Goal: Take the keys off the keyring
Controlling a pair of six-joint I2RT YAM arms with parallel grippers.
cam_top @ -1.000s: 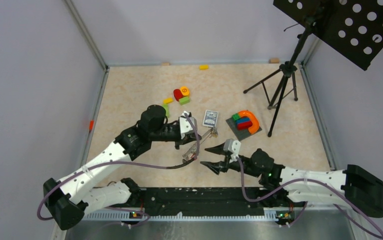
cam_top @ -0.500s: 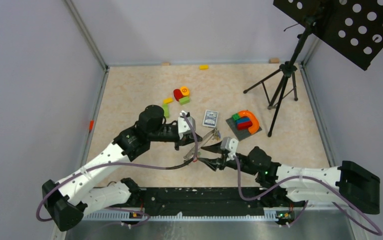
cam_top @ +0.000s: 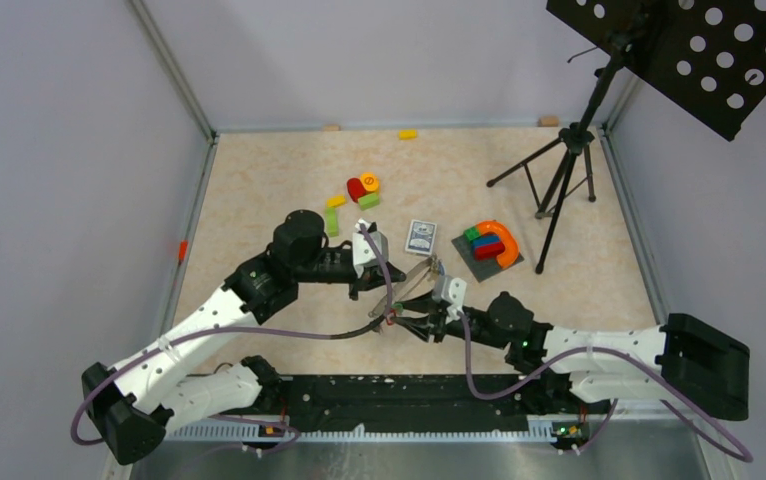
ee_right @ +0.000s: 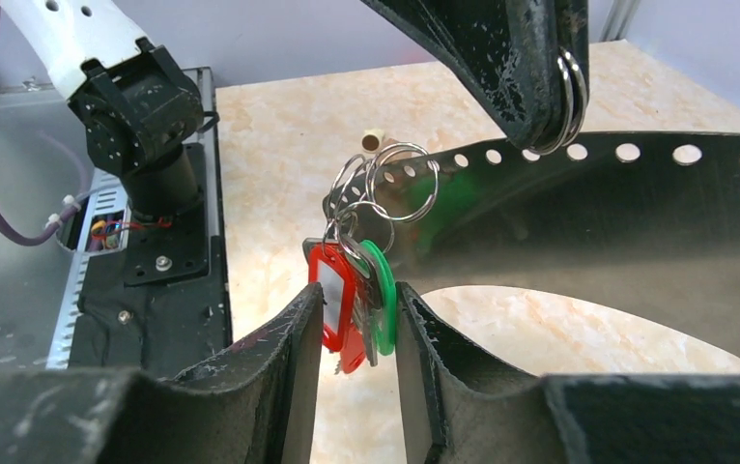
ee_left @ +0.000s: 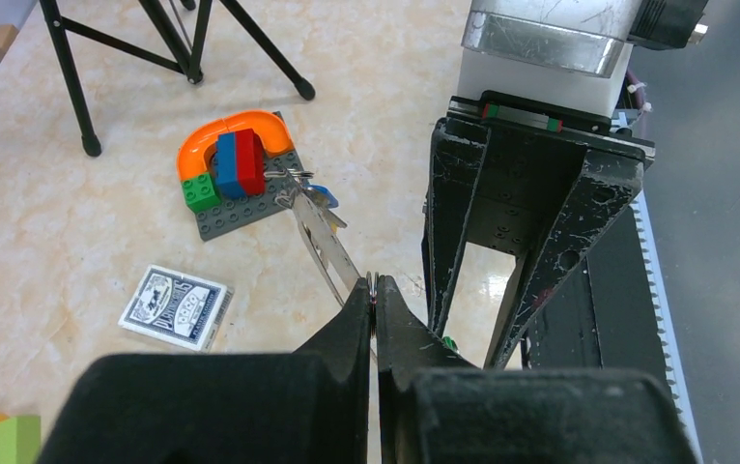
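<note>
My left gripper (ee_left: 373, 282) is shut on the keyring (ee_left: 323, 237), a thin grey loop held above the table, seen edge-on in the left wrist view and at the dark fingertips in the right wrist view (ee_right: 567, 97). Keys (ee_right: 349, 290) with a red and a green tag hang from small rings (ee_right: 397, 184) on it. My right gripper (ee_right: 358, 302) has its two fingers on either side of those tags, not yet closed on them. From above, the right gripper (cam_top: 399, 320) meets the loop's lower end (cam_top: 387, 312) just below the left gripper (cam_top: 391, 285). A blue-tagged key (ee_left: 320, 198) hangs at the loop's far end.
A playing-card box (cam_top: 420, 237) lies behind the grippers. A grey plate (cam_top: 471, 262) holds an orange arch (cam_top: 502, 238) and coloured blocks at the right. Toy blocks (cam_top: 362, 188) lie further back, and a black tripod stand (cam_top: 559, 170) is at the back right.
The right gripper has moved slightly left to the hanging keys and narrowed its jaws around the tags. The left gripper has kept its hold on the loop, hardly moving.
</note>
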